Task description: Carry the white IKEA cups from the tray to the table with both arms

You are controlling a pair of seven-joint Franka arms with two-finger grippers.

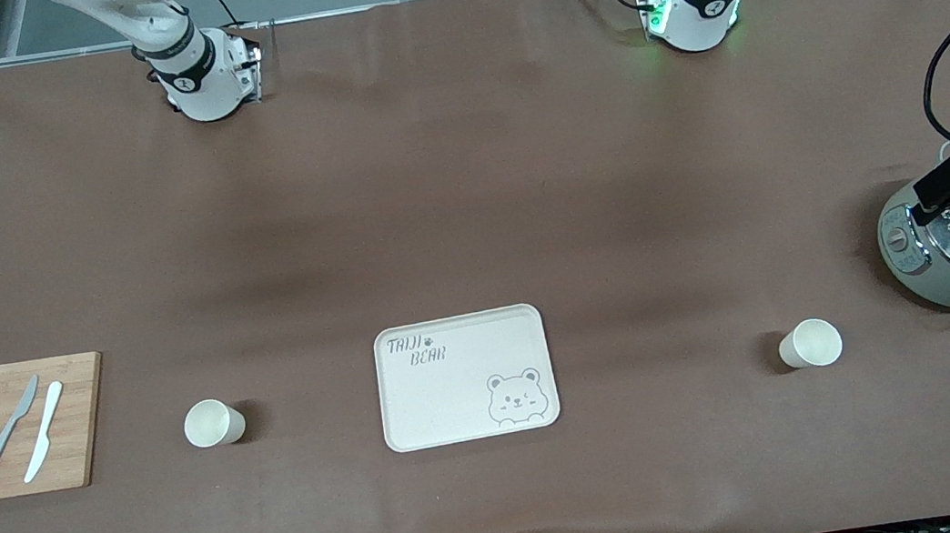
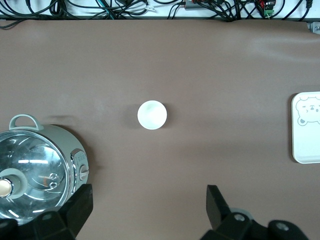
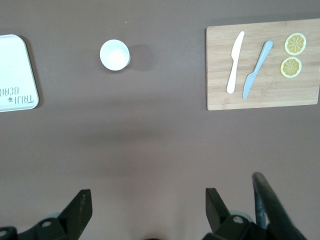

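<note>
1. We see our left claw [image 2: 148, 207] held high over the brown surface [image 1: 468, 212], its two black fingers spread wide with nothing between them.
2. Below that claw stands one white cup [image 2: 152, 114], upright and open-mouthed, well apart from the fingers. In the front view this cup [image 1: 810, 343] sits toward the left arm's end of the surface.
3. Beside the left claw's one finger lies a grey cooker with a shiny lid [image 2: 37, 172], near the cup but not touching it.
4. Our right claw [image 3: 148, 212] hangs likewise high over the surface, fingers wide and empty.
5. Under it the other white cup [image 3: 115, 54] stands upright; in the front view this cup [image 1: 213, 423] sits toward the right arm's end.
6. The bear-printed tray [image 1: 464, 377] lies between the two cups, apart from both and bare.
7. Near the right claw's cup rests a wooden board [image 3: 262, 64] bearing a white knife [image 3: 234, 62], a grey knife [image 3: 257, 69] and two lemon slices [image 3: 293, 55].
</note>
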